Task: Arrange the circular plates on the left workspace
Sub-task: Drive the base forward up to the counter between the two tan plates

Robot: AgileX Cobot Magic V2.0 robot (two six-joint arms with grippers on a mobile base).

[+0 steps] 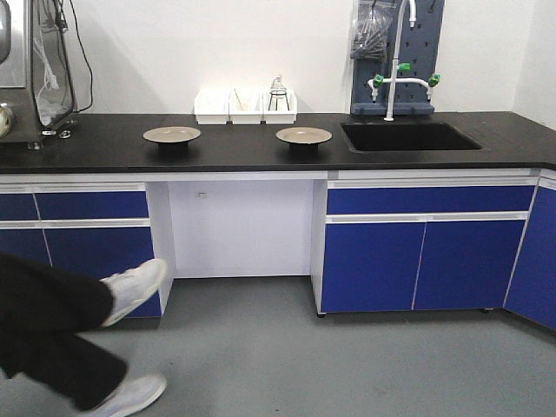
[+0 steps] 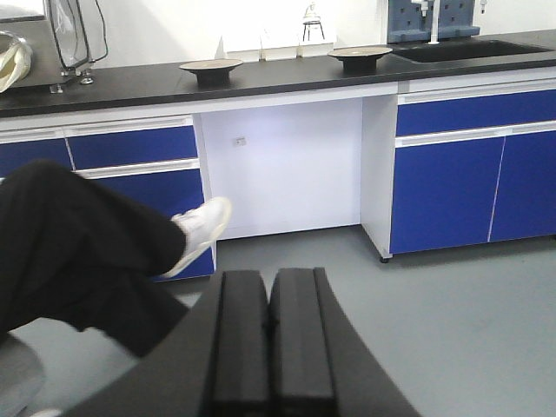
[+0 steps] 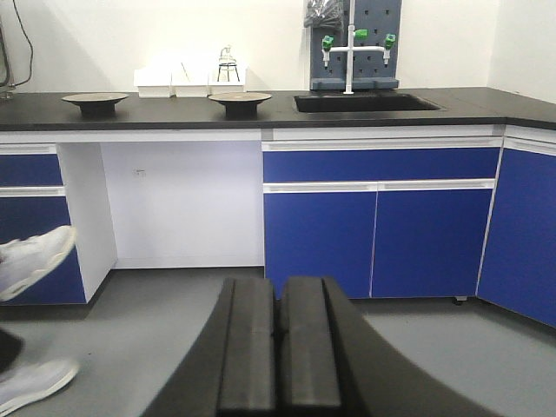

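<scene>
Two circular plates, tan on top with black undersides, rest on the black countertop, the left workspace. The left plate sits about a plate's width from the right plate. My left gripper is shut with nothing between its pads, high over the grey floor and far from the counter. My right gripper is likewise shut and empty, well short of the cabinets. Neither gripper appears in the front view.
White bins and a wire stand line the back wall. A black sink with a tap lies right of the plates. A machine stands far left. A person's legs and white shoes cross the floor at lower left.
</scene>
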